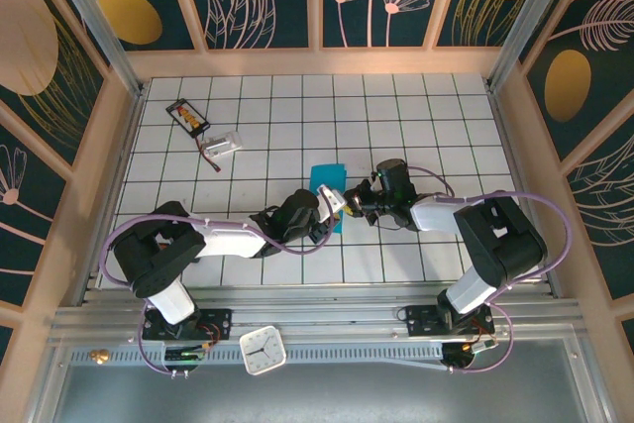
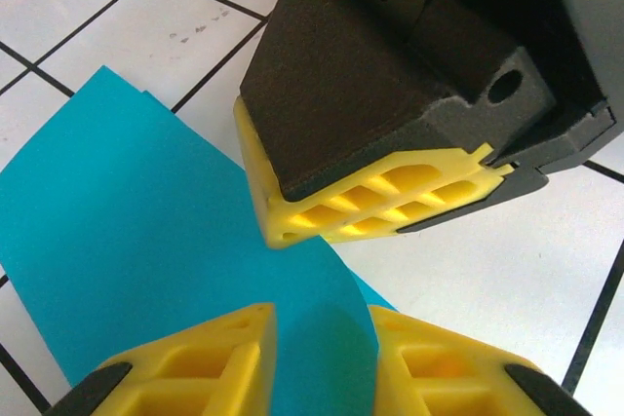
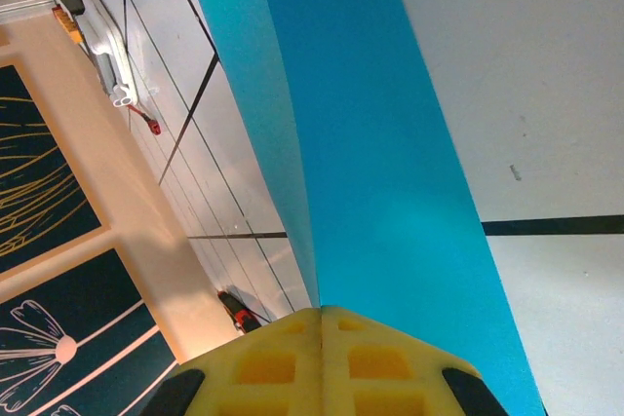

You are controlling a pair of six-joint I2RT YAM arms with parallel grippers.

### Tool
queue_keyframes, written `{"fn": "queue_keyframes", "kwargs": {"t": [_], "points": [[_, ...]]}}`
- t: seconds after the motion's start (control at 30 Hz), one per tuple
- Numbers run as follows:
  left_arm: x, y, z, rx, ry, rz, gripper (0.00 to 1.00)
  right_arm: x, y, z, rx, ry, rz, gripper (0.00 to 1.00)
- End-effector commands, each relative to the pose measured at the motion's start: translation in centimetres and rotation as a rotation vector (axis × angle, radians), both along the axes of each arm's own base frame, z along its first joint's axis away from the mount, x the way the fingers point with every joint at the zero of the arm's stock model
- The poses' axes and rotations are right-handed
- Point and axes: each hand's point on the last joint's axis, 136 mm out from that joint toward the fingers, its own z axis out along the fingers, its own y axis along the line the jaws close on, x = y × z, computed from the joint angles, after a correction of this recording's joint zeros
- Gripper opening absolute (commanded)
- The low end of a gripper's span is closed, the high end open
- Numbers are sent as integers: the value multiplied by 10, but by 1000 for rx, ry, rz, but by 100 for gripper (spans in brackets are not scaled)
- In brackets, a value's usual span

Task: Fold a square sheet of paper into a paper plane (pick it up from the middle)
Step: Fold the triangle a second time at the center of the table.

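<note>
The square sheet of paper [image 1: 327,180] is teal-blue and folded along a crease, lying near the middle of the tiled floor. My right gripper [image 1: 350,201] comes in from the right and is shut on the fold; in the right wrist view its tips [image 3: 322,314] meet on the crease while the paper [image 3: 390,143] runs away from them. My left gripper [image 1: 331,209] sits at the paper's near end. In the left wrist view its jaws [image 2: 322,358] stand apart with a curved flap of the paper [image 2: 146,221] between them, just below the right gripper's yellow fingers [image 2: 380,202].
A small black card with orange marks [image 1: 188,116] and a white part with a red wire [image 1: 223,144] lie at the back left. A white clock [image 1: 264,350] rests on the front rail. Wooden walls enclose the tiled floor [image 1: 446,126].
</note>
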Motion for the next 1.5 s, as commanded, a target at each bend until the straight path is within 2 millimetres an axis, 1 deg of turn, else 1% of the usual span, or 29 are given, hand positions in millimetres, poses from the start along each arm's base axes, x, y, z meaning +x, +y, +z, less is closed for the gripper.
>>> {"fn": "queue_keyframes", "kwargs": {"t": [0.0,0.23,0.3,0.43,0.53,0.6,0.7,0.77,0.87,0.93,0.97,1.0,1.1,1.3,1.47], "points": [[3,-9,14,-47,-19,-1,24,1,-1,-4,-3,3,-1,0],[1,-12,12,-54,-1,-6,7,1,-3,-6,-13,1,-3,0],[1,-13,13,-64,0,-7,1,2,-6,-6,-15,-3,-8,3],[-1,-15,18,-109,14,-6,0,4,-12,-2,-23,-23,-17,10],[-7,-20,23,-168,40,-24,0,6,-23,4,-50,-53,-17,20],[-11,-27,27,-207,71,-48,0,5,-33,9,-85,-83,-8,26],[-17,-38,27,-248,138,-75,0,11,-55,24,-167,-167,-1,31],[-21,-42,26,-270,176,-89,0,19,-62,37,-208,-234,6,32],[-26,-46,26,-293,225,-92,0,32,-60,52,-229,-317,33,33],[-27,-48,28,-308,253,-90,0,40,-52,54,-213,-340,56,33],[-28,-48,16,-291,287,-81,0,45,-48,55,-199,-353,74,33],[-29,-49,13,-291,304,-77,0,49,-43,55,-186,-363,90,32],[-29,-51,9,-309,351,-56,0,57,-37,42,-192,-356,119,30],[-30,-58,2,-333,428,-45,0,66,-41,0,-263,-317,177,23],[-27,-60,2,-371,476,-39,0,66,-45,-27,-292,-284,223,18]]}}
